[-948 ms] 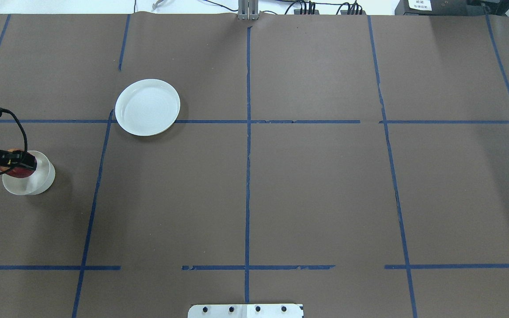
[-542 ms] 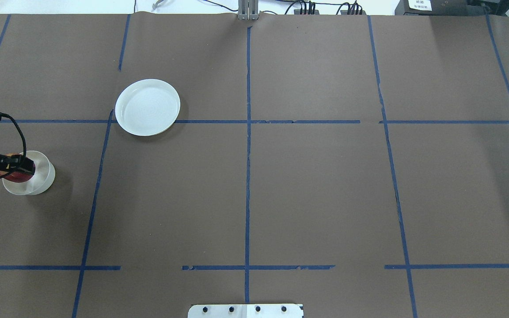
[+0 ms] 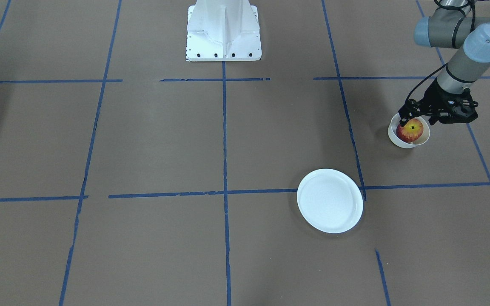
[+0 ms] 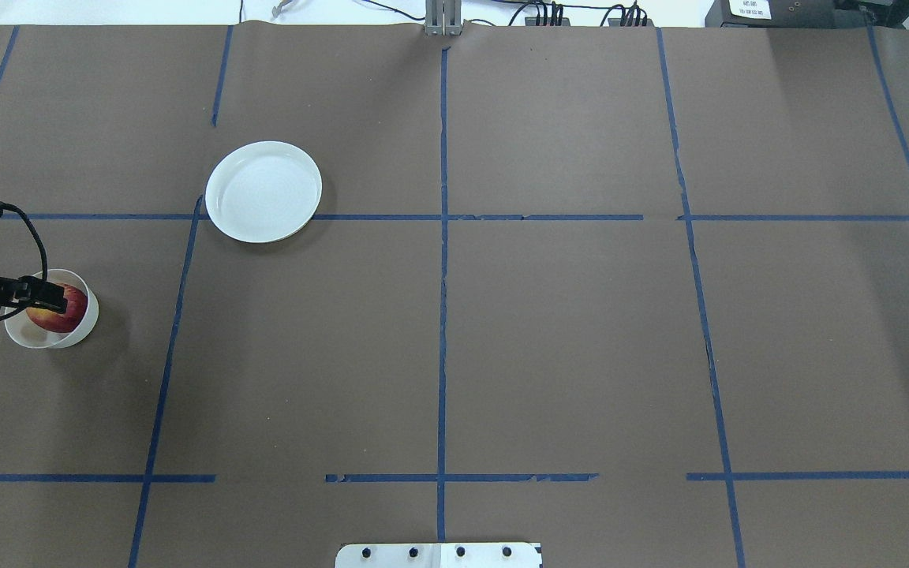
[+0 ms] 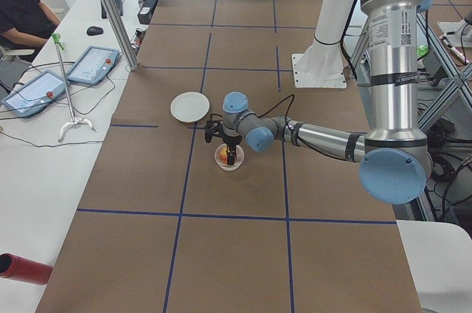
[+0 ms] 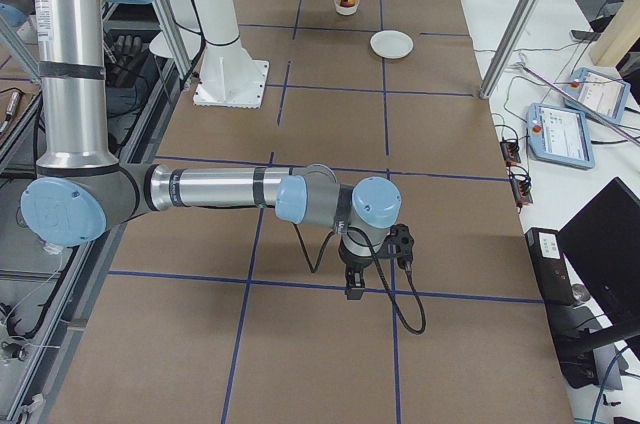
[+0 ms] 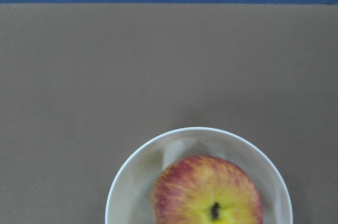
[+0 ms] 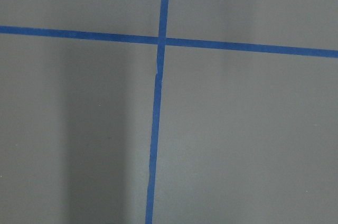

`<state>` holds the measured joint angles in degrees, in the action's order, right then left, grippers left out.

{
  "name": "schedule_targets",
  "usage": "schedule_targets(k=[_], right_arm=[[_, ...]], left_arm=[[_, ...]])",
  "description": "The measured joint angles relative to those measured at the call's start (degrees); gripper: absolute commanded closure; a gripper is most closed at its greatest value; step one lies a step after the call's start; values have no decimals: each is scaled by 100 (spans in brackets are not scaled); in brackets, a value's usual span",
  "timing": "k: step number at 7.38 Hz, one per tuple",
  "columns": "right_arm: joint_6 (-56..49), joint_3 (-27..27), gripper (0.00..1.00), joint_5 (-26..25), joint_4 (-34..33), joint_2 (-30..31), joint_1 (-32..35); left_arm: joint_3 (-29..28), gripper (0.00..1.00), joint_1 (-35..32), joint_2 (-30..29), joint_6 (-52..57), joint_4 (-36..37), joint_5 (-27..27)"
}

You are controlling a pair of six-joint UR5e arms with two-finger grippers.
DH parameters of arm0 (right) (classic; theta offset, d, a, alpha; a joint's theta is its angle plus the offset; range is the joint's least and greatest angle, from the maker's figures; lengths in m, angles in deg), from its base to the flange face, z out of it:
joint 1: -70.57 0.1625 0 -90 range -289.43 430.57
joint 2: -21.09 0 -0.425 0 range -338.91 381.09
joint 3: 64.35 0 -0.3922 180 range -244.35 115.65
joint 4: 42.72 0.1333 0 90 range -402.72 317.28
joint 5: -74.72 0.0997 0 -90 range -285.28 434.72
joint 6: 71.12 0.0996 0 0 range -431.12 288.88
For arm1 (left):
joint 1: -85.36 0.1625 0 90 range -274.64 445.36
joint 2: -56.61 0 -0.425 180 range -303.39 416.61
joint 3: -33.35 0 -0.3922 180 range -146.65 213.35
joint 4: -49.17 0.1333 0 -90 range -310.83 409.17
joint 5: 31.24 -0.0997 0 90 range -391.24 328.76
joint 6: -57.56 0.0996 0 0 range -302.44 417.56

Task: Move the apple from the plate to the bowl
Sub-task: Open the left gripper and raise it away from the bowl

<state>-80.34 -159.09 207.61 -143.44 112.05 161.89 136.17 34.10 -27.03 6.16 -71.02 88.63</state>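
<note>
**Operator:** Where is the apple sitting at this stage?

**Engineer:** The apple (image 3: 410,131) is resting inside the bowl (image 3: 394,137) with its stem pit facing up, and it is filling most of the interior. The plate (image 3: 330,200) is lying bare on the table (image 3: 143,140), well apart from the bowl.

**Operator:** What is the left gripper doing?

**Engineer:** The left gripper (image 3: 416,120) is hovering directly over the bowl and pointing down. Its fingers are appearing spread, one towards each side of the fruit, and are not pinching it. The left wrist view is showing the apple's top with no finger on it. Whether a fingertip is brushing the skin cannot be told.

**Operator:** Why is it standing that way?

**Engineer:** As a judgement, the vertical stance is placing the fingers inside the line of the thin rim. The deep walls, not the fingers, are carrying the round fruit and stopping it from rolling.

**Operator:** And the right gripper?

**Engineer:** The right gripper (image 6: 353,289) is hanging well above the table, far from the work, presumably so that it is not obstructing. It is showing only in the right side view, so whether its fingers are apart or together cannot be told.

**Operator:** What is remaining?

**Engineer:** The transfer is looking complete. Only a straight lift of the left arm is outstanding, and the risk there is a finger catching the rim and tipping the bowl.
</note>
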Motion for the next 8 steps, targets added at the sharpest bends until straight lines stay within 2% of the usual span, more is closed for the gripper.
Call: schedule_targets(k=[3, 7, 8], right_arm=[[0, 0, 0, 0, 0, 0, 0], [0, 0, 0, 0, 0, 0, 0], [0, 0, 0, 0, 0, 0, 0]], left_arm=[[324, 0, -204, -81, 125, 29, 342], [466, 0, -1817, -107, 2226, 119, 366], [414, 0, -2254, -171, 2915, 453, 367]])
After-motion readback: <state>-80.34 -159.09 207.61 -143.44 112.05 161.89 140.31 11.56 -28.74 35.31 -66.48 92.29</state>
